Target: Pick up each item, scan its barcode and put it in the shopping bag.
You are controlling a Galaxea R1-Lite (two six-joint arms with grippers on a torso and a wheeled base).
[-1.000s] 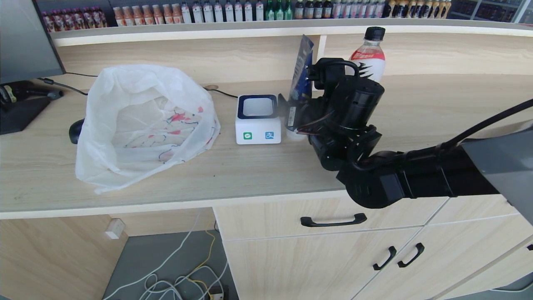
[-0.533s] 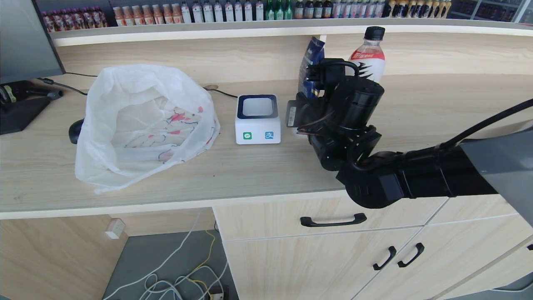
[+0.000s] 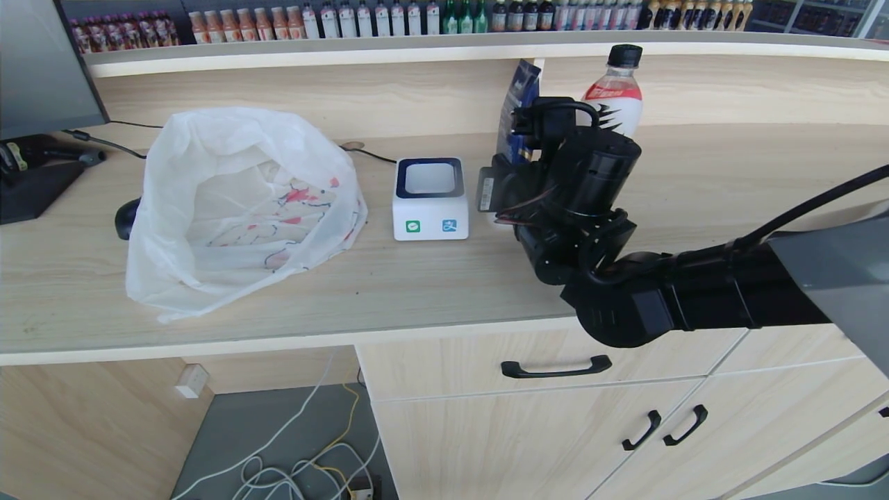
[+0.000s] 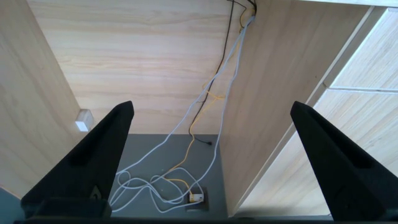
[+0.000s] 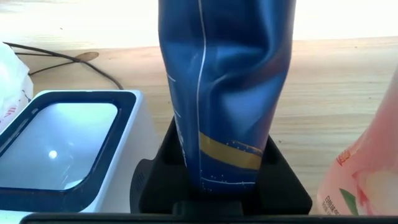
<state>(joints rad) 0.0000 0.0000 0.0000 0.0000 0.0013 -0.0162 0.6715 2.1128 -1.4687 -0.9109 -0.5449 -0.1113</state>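
My right gripper (image 3: 505, 182) is shut on the lower part of a dark blue snack pouch (image 3: 519, 104), which stands upright just right of the white scanner box (image 3: 430, 201). In the right wrist view the pouch (image 5: 227, 93) rises from between the black fingers (image 5: 155, 180), with the scanner's window (image 5: 65, 140) beside it. The white shopping bag (image 3: 236, 201) lies open on the counter, left of the scanner. A bottle with a red label (image 3: 615, 90) stands behind the right arm. My left gripper (image 4: 211, 155) hangs open below the counter over floor cables.
A monitor (image 3: 42, 62) and a handheld scanner (image 3: 28, 156) stand at the far left, and a black mouse (image 3: 126, 217) lies at the left side of the bag. A cable (image 3: 368, 153) runs to the scanner box. Drawer handles (image 3: 555, 367) sit below the counter's edge. Bottles line the back shelf.
The blue pouch has swung from leaning edge-on near the scanner to upright and slightly further right. Over the last half second it barely moved. The left arm's motion cannot be judged.
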